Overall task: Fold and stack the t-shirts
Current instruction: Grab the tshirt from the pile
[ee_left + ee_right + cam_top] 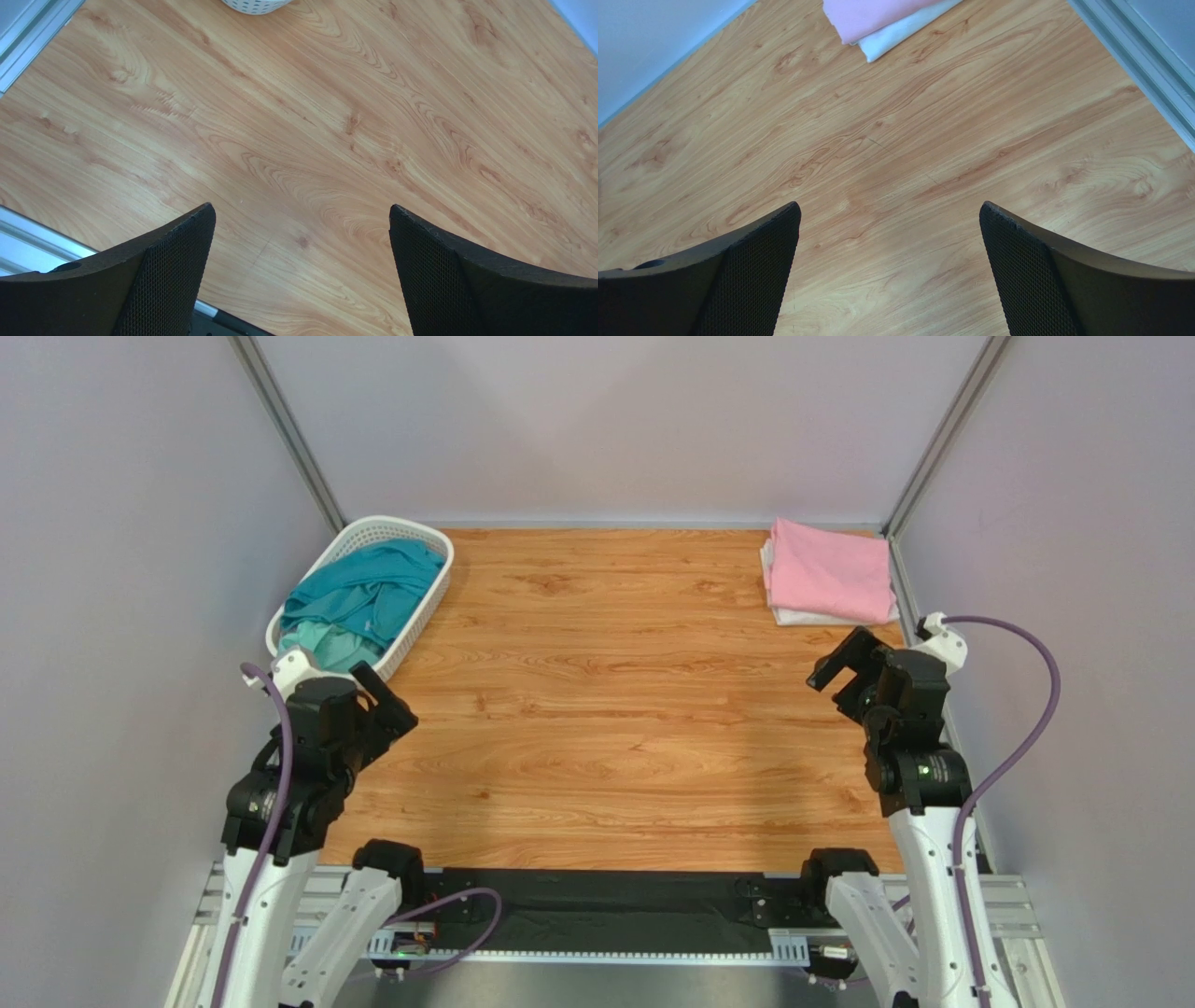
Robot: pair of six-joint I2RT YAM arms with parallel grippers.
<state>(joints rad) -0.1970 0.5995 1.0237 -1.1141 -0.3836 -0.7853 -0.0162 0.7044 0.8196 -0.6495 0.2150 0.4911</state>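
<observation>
T-shirts sit in two spots at the far end of the desk. A pink tee lies folded flat in the far right corner, on top of a folded white tee whose edge shows along its left and near sides. In the far left corner a teal tee is heaped, unfolded, inside a white basket, with a mint tee bunched under it at the basket's near end.

Both arms are raised at the near edge, elbows bent, wrists held above the wood. The left arm stands at the left side, and the left pincer angles inward and away from the base. It is spread wide and grasps nothing, with only bare desk between its fingers. The basket's near end is just beyond it, apart from it.

The right arm mirrors this on the right side. The right pincer is likewise spread wide and holds nothing. It points toward the far end, and the pink and white stack lies a little past it, not touching.
</observation>
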